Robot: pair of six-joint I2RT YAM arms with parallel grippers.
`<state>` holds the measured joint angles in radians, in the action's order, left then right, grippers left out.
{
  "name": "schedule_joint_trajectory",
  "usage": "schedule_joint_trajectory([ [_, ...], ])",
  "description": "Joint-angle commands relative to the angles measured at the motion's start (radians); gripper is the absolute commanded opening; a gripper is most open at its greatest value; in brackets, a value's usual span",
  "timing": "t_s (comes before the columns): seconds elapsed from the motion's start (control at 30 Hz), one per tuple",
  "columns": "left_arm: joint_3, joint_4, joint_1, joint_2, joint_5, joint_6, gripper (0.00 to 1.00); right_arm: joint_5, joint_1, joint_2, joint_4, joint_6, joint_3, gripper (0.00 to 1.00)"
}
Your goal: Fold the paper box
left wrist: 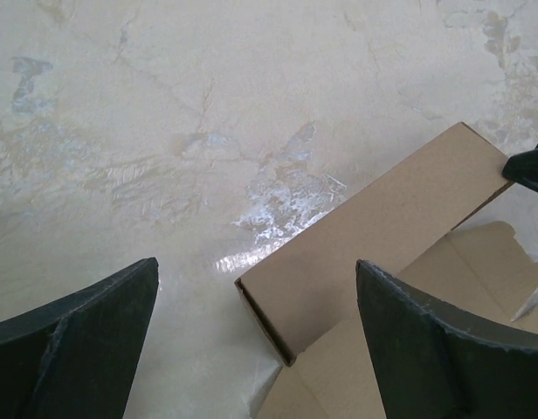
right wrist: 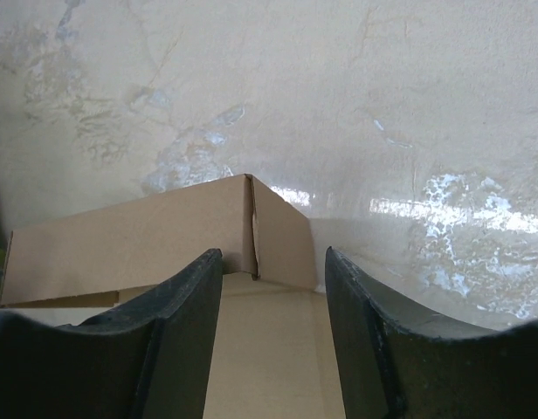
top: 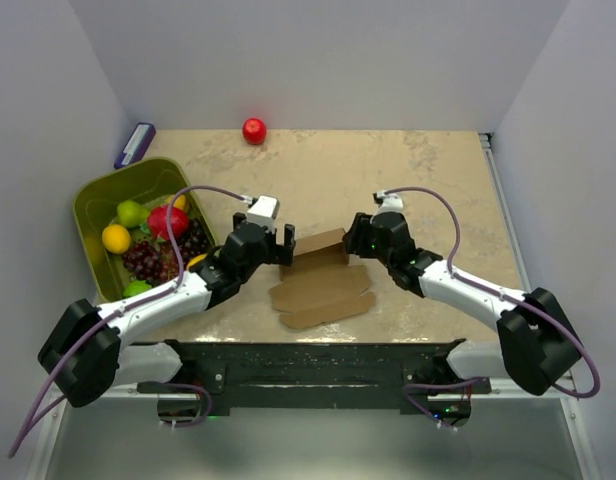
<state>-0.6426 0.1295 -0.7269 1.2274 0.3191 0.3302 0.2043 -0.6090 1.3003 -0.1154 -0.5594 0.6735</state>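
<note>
**Position of item.** The paper box (top: 323,290) is found on the tabletop (top: 428,180), to the right of the green bin (top: 128,180) and well apart from it. It is only partly formed. One long raised wall (top: 318,245) is stood up along the far edge, while the base and the near flaps are laid flat.

**Long axis.** The raised wall is run away from the bin, left to right. The end farther from the bin is set slightly deeper into the tabletop.

**Left pincer** (top: 281,243). It is placed between the bin and the box, at the bin-side end of the wall. The jaws are spread wide and nothing is held. In the wrist view (left wrist: 256,279), the wall's corner is seen just ahead of the gap, offset toward the right jaw.

**Right pincer** (top: 354,240). It is placed at the end of the wall farthest from the bin. The jaws are seen partly apart (right wrist: 273,262), with the wall's corner and short end flap lined up in the gap. No clamping is evident, and contact cannot be confirmed.

**Assessment.** Both arms are judged about equally near, one at each end. The right is judged better aligned for the next fold.
</note>
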Motion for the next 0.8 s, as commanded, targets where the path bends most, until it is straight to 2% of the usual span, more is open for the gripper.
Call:
schedule_joint_trajectory([
  [0.0, 0.023, -0.028, 0.001, -0.045, 0.060, 0.038, 0.98, -0.042, 0.020, 0.022, -0.072, -0.014, 0.054, 0.52],
  [0.3, 0.031, -0.071, 0.001, -0.042, 0.095, 0.064, 0.90, -0.057, 0.032, 0.048, -0.090, -0.017, 0.046, 0.46],
  [0.53, 0.072, -0.085, 0.001, -0.055, 0.089, 0.099, 0.77, -0.052, 0.037, 0.051, -0.072, -0.027, 0.026, 0.34],
  [0.77, 0.116, -0.064, 0.001, -0.072, 0.069, 0.124, 0.74, -0.039, 0.037, 0.040, -0.058, -0.054, -0.032, 0.23],
])
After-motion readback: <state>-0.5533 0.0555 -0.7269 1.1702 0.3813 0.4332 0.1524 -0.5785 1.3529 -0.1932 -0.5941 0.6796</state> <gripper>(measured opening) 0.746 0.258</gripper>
